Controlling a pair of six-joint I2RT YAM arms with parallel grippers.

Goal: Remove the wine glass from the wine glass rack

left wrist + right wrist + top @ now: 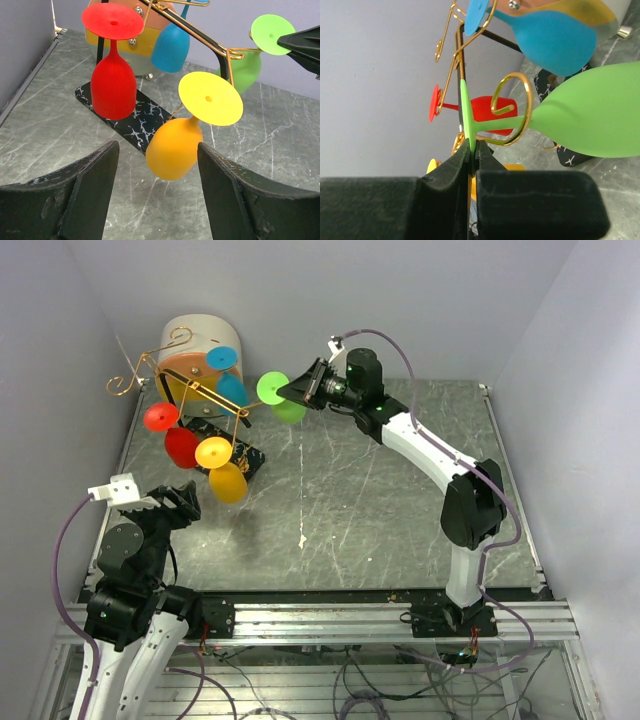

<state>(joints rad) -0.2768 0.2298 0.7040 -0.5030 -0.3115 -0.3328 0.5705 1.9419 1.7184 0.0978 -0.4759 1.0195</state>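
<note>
With our right gripper (471,150) we are clamping the flat foot of the green wine glass (590,117) tightly between both fingers. The glass is hanging upside down at the end of the wine glass rack (145,120), and its stem is passing through the gold curl there. Our left gripper (157,146) is hovering with its fingers spread apart, facing the yellow glass (175,147) and the red glass (113,85).

My right arm (430,452) wears white shells over black joints; my left arm (135,575) looks mostly black. Lilac cables (57,550) loop off both. The left gripper (157,147) is scuffed black.
</note>
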